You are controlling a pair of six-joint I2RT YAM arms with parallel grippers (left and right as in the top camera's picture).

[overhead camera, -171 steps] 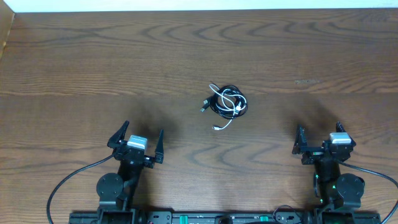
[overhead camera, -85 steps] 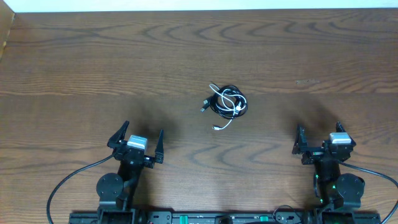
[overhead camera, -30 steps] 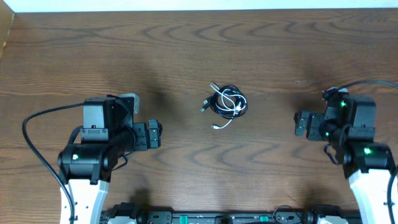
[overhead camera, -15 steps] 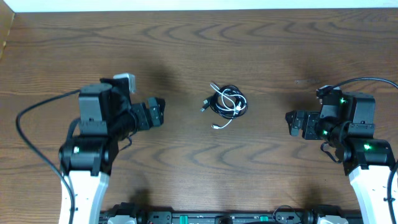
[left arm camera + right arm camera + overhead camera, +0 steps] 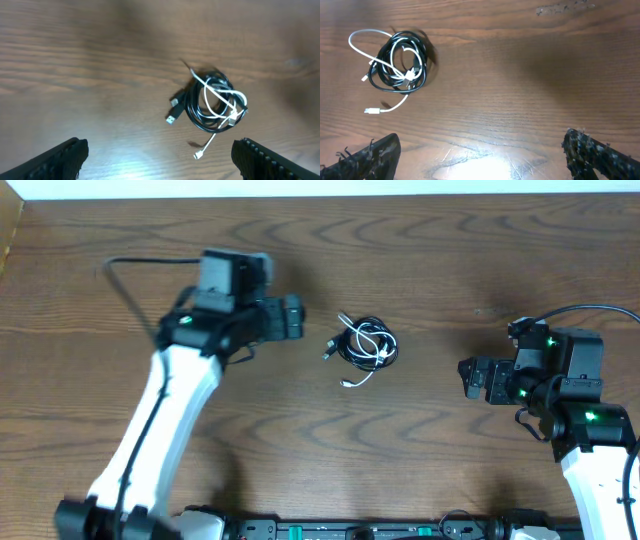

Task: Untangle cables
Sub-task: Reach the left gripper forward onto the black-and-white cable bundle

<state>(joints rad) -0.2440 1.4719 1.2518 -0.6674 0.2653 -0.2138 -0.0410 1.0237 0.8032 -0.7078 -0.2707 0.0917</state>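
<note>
Overhead view: on a dark brown table [image 5: 450, 250] with bold, wavy wood grain, the left arm's long white link [image 5: 165, 420] slants up from the near edge. At its tip, the black left gripper [image 5: 296, 317] has its fingers spread wide and grips nothing. It sits just left of the cable bundle, not touching it.

The two cords lie wound together at the table's centre. The black cord [image 5: 192, 112], thin and glossy, is coiled in several tight round loops, and its two small dark plug ends [image 5: 172, 110] stick out on the coil's left side. The white cord [image 5: 220, 92], thinner still, threads across and through the black loops in loose curves. One small white plug [image 5: 233, 118] rests against the coil, and a straight white tail [image 5: 205, 147] runs out over bare wood toward the near edge.

Well apart to the right, the right gripper [image 5: 465, 378] faces the bundle side-on, also spread wide and empty. In the right wrist view its fingers [image 5: 367, 160] show as dark, rough-edged tips at the lower corners. Small green lights [image 5: 520, 392] glow on that arm's boxy black housing. A soft glare sheens the polished wood in both wrist views.
</note>
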